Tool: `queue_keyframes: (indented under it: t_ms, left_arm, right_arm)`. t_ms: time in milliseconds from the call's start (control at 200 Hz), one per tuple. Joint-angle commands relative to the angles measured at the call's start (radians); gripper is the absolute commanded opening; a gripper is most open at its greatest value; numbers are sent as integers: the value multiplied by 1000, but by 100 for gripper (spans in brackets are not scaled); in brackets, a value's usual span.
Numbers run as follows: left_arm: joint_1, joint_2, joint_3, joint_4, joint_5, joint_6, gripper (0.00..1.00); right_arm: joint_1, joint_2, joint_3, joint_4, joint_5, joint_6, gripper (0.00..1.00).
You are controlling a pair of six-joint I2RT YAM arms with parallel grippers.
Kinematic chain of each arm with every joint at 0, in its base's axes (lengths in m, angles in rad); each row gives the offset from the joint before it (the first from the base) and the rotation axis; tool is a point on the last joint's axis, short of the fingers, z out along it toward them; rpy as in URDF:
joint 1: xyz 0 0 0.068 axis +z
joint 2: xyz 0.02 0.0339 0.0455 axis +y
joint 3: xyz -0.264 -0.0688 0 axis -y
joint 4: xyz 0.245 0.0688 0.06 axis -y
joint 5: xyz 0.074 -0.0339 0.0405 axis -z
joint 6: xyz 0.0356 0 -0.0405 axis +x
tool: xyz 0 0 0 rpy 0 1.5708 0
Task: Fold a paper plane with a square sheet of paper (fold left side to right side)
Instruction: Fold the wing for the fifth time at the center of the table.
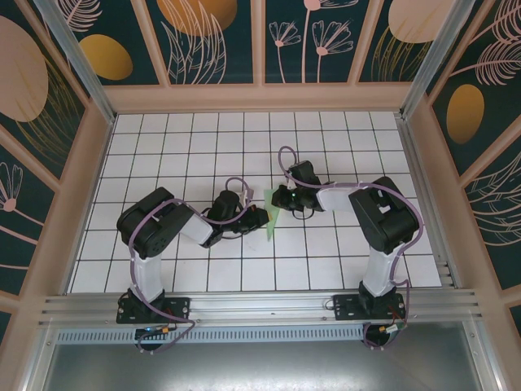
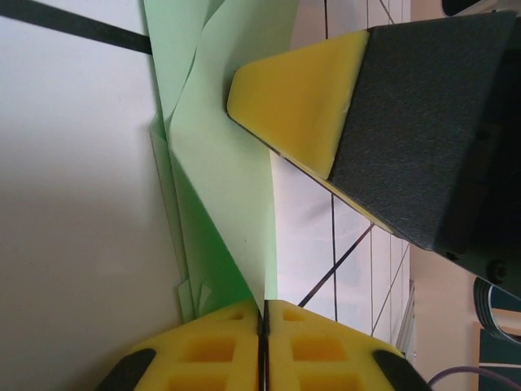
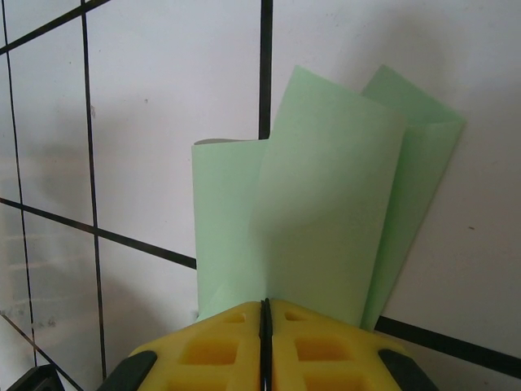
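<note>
Over the tiled table (image 1: 163, 130), left pincer (image 2: 262, 308) and right pincer (image 3: 265, 306) each pinch creased paper (image 3: 326, 212), leaving its ends showing

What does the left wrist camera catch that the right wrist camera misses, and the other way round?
Left wrist view: the other arm's yellow wedge-shaped finger on its dark grey mount, at upper right, in front of the pale green folded sheet of paper. Right wrist view: the sheet's layers fanned into overlapping flaps against the white tiled table. Both: that sheet pinched between the camera's own shut yellow fingers at the bottom edge.
</note>
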Motion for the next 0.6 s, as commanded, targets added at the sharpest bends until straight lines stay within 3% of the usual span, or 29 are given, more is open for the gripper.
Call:
queue_keyframes:
  t_ms: [0, 100, 245, 435, 596]
  left_arm:
    - [16, -65, -35, -70, -60, 40, 22]
    - [16, -151, -37, -149, -80, 88, 30]
    - [15, -250, -29, -226, -42, 135, 26]
    - [-9, -222, 24, -208, 112, 125, 24]
    - [-32, -147, 86, -209, 136, 127, 23]
  right_arm:
    - [1, 34, -31, -96, 84, -4, 12]
    - [1, 36, -35, -91, 82, -2, 11]
    - [1, 33, -35, -79, 74, 2, 11]
    - [1, 33, -35, -73, 69, 2, 11]
    - [1, 34, -32, -74, 71, 1, 10]
